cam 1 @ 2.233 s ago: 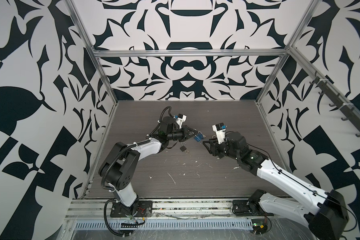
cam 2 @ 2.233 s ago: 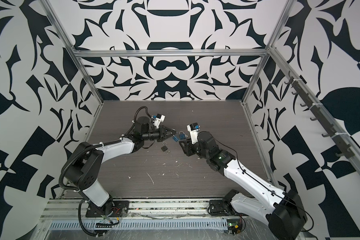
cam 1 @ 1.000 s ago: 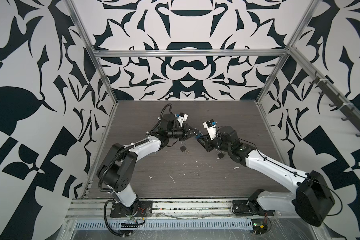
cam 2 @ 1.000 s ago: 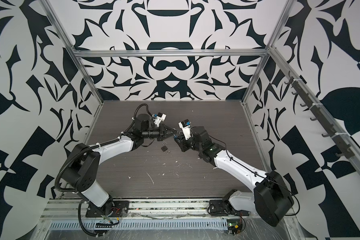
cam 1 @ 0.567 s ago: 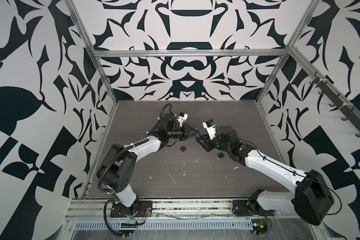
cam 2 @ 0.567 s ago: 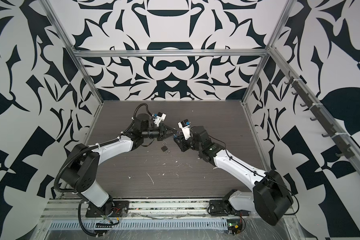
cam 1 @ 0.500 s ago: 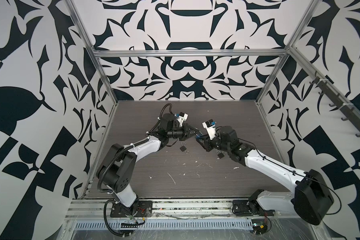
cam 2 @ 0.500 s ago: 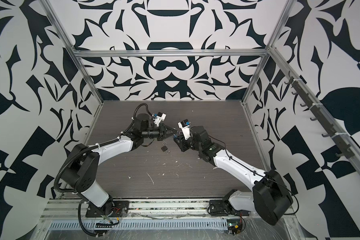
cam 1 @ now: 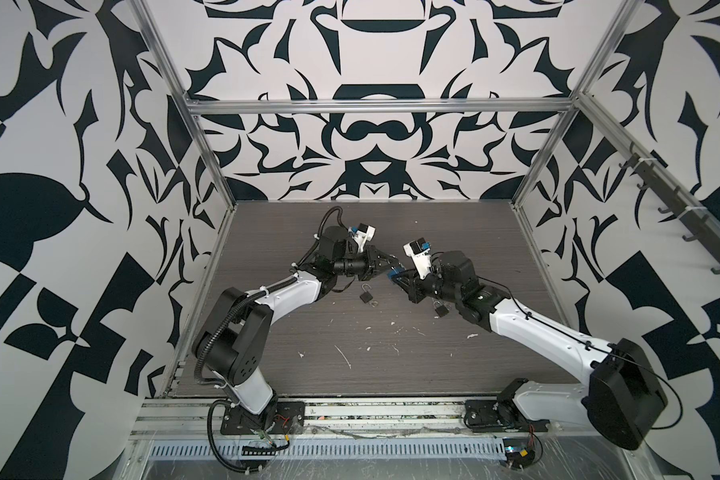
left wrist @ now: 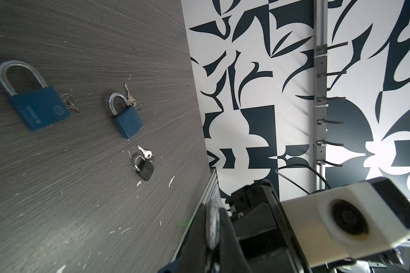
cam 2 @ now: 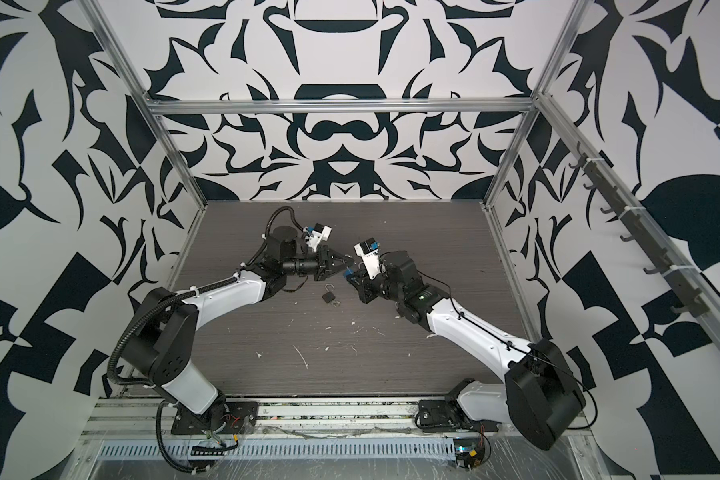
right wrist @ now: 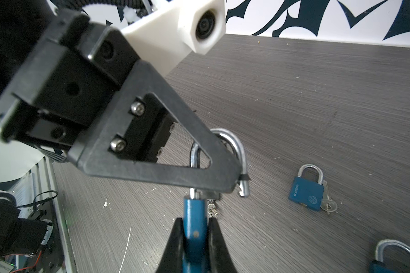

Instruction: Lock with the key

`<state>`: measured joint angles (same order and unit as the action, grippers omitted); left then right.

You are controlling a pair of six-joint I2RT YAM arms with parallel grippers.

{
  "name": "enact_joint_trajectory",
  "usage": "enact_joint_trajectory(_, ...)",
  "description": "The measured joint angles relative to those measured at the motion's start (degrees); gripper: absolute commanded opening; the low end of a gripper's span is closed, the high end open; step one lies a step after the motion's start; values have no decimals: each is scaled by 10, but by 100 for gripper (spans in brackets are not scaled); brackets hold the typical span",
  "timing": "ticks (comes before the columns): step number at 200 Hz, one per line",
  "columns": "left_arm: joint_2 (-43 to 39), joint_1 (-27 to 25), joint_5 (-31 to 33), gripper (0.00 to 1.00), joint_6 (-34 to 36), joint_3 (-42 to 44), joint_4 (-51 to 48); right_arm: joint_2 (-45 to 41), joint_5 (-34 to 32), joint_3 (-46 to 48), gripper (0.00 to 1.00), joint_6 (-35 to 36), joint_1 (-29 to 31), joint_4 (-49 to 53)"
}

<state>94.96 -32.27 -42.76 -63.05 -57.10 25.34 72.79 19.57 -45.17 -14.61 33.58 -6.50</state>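
You're looking at a matt, wood-grain worktop with scuffs; the blue padlock is smooth painted, its shackle shiny bare metal.

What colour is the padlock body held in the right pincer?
Blue padlock; it shows best in the right wrist view.

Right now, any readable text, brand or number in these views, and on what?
"BLOSSOM": on the loose blue padlock, right wrist view.
Print and round emblem on the large blue padlock, left wrist view: too blurred to read.
Nothing else legible.
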Motion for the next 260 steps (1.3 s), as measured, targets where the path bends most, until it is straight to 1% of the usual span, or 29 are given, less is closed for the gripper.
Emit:
enact_joint_trajectory(9,0,3,0,24,0,0,2,0,9,0,0,-5,-4,-1)
enact_joint_trajectory(18,-3,6,-2,31,3,0,3,-1,15,0,0,-13,-8,2)
enact_joint_trajectory(42,-19,27,-5,35,8,0,-8,-1,44,-7,0,-26,-25,26)
enact_joint_trajectory(65,-51,59,-4,38,44,0,-35,-1,85,-25,0,-36,-35,57)
enact_joint_trajectory(82,-75,76,-1,38,87,-4,-72,-1,123,-31,0,-44,-35,69)
enact_joint_trajectory(94,-85,78,-3,38,119,-13,-96,-1,150,-34,0,-50,-35,78)
enact_joint_trajectory(112,-92,75,-22,38,163,-24,-113,-1,183,-35,0,-59,-35,88)
enact_joint_trajectory(141,-94,72,-61,37,207,-26,-121,6,223,-37,0,-72,-35,97)
enact_joint_trajectory(185,-83,64,-104,37,252,-31,-148,24,254,-57,0,-83,-35,103)
enact_joint_trajectory(219,-67,59,-126,35,268,-31,-160,31,286,-72,0,-100,-45,97)
enact_joint_trajectory(260,-65,58,-138,30,273,-30,-160,42,313,-74,0,-118,-66,97)
